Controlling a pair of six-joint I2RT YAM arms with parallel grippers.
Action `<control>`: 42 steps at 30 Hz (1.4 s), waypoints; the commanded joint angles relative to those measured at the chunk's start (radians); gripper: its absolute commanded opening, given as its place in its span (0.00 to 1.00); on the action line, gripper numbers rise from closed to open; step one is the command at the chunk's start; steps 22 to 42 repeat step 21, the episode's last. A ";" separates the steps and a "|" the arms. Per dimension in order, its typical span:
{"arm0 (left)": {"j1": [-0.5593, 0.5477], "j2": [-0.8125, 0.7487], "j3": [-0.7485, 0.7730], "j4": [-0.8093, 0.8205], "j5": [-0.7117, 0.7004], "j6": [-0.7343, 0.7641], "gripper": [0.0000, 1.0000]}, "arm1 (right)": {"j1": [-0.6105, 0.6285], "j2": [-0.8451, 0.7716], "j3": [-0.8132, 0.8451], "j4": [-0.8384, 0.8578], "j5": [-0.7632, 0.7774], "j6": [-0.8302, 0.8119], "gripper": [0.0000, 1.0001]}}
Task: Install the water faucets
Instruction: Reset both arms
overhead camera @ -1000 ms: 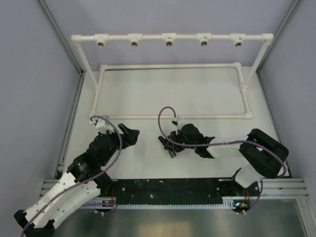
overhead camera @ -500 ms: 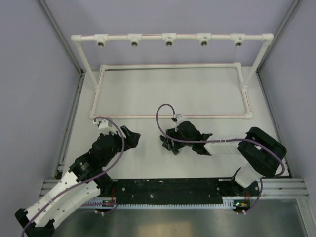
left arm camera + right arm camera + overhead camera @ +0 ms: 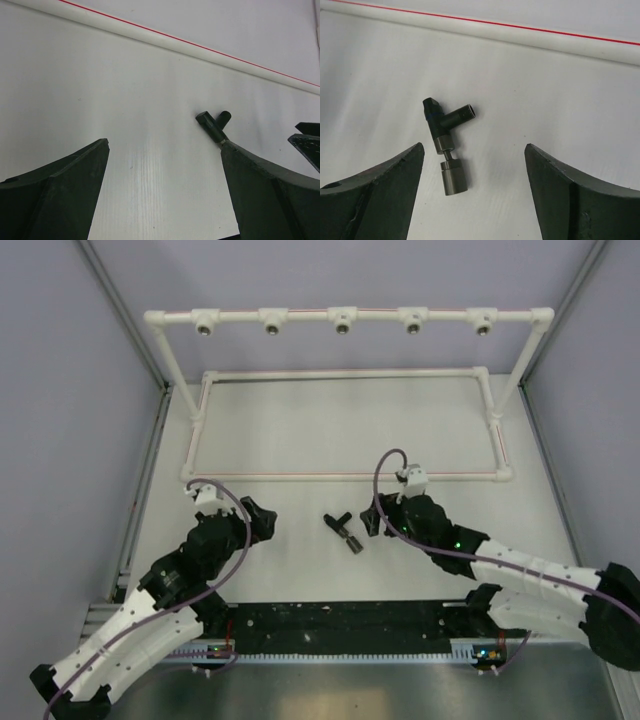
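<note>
One small black water faucet point(image 3: 345, 530) lies flat on the white table between the two arms. Its T-shaped body has a threaded side stub and a stubby grey cylinder at one end point(image 3: 446, 147). My right gripper point(image 3: 373, 523) stands open just right of it, and nothing is between its fingers point(image 3: 473, 150). My left gripper point(image 3: 266, 518) is open too, well to the faucet's left. In the left wrist view the faucet point(image 3: 212, 125) shows beyond the right fingertip of that gripper point(image 3: 165, 145), partly hidden by it.
A white pipe frame stands at the back. Its raised top bar point(image 3: 310, 315) carries several round sockets. Its rectangular base point(image 3: 300, 476) lies on the table just beyond the faucet. Grey walls close in both sides.
My right gripper has opened, let go of the faucet and drawn back to the right. The faucet now lies free on the table. The left arm has barely moved.
</note>
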 commanded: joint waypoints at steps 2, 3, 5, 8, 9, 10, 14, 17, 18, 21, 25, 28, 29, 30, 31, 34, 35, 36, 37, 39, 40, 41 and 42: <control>-0.003 -0.050 -0.027 0.042 -0.030 0.007 0.99 | -0.005 -0.304 -0.164 -0.034 0.156 0.101 0.87; -0.004 -0.052 -0.034 0.042 -0.035 0.005 0.99 | -0.004 -0.350 -0.181 -0.066 0.175 0.116 0.93; -0.003 -0.053 -0.041 0.039 -0.046 -0.005 0.99 | -0.004 -0.439 -0.187 -0.178 0.213 0.158 0.99; -0.003 -0.059 -0.050 0.039 -0.053 -0.013 0.99 | -0.004 -0.574 -0.190 -0.283 0.230 0.193 0.99; -0.003 -0.059 -0.057 0.041 -0.052 -0.013 0.99 | -0.004 -0.614 -0.194 -0.298 0.233 0.201 0.99; -0.003 -0.062 -0.061 0.050 -0.044 -0.004 0.99 | -0.004 -0.644 -0.202 -0.307 0.232 0.204 0.99; -0.003 -0.065 -0.069 0.056 -0.043 -0.010 0.99 | -0.004 -0.738 -0.211 -0.341 0.236 0.210 0.99; -0.003 -0.068 -0.070 0.047 -0.044 -0.021 0.99 | -0.004 -0.761 -0.205 -0.366 0.239 0.208 0.99; -0.003 -0.068 -0.075 0.054 -0.038 -0.013 0.99 | -0.004 -0.764 -0.204 -0.370 0.239 0.204 0.99; -0.003 -0.067 -0.081 0.073 -0.070 -0.031 0.99 | -0.004 -0.780 -0.205 -0.369 0.218 0.205 0.99; -0.003 -0.067 -0.081 0.073 -0.070 -0.031 0.99 | -0.004 -0.780 -0.205 -0.369 0.218 0.205 0.99; -0.003 -0.067 -0.081 0.073 -0.070 -0.031 0.99 | -0.004 -0.780 -0.205 -0.369 0.218 0.205 0.99; -0.003 -0.067 -0.081 0.073 -0.070 -0.031 0.99 | -0.004 -0.780 -0.205 -0.369 0.218 0.205 0.99; -0.003 -0.067 -0.081 0.073 -0.070 -0.031 0.99 | -0.004 -0.780 -0.205 -0.369 0.218 0.205 0.99; -0.003 -0.067 -0.081 0.073 -0.070 -0.031 0.99 | -0.004 -0.780 -0.205 -0.369 0.218 0.205 0.99; -0.003 -0.067 -0.081 0.073 -0.070 -0.031 0.99 | -0.004 -0.780 -0.205 -0.369 0.218 0.205 0.99; -0.003 -0.067 -0.081 0.073 -0.070 -0.031 0.99 | -0.004 -0.780 -0.205 -0.369 0.218 0.205 0.99; -0.003 -0.067 -0.081 0.073 -0.070 -0.031 0.99 | -0.004 -0.780 -0.205 -0.369 0.218 0.205 0.99; -0.003 -0.067 -0.081 0.073 -0.070 -0.031 0.99 | -0.004 -0.780 -0.205 -0.369 0.218 0.205 0.99; -0.003 -0.067 -0.081 0.073 -0.070 -0.031 0.99 | -0.004 -0.780 -0.205 -0.369 0.218 0.205 0.99; -0.003 -0.067 -0.081 0.073 -0.070 -0.031 0.99 | -0.004 -0.780 -0.205 -0.369 0.218 0.205 0.99; -0.003 -0.067 -0.081 0.073 -0.070 -0.031 0.99 | -0.004 -0.780 -0.205 -0.369 0.218 0.205 0.99; -0.003 -0.067 -0.081 0.073 -0.070 -0.031 0.99 | -0.004 -0.780 -0.205 -0.369 0.218 0.205 0.99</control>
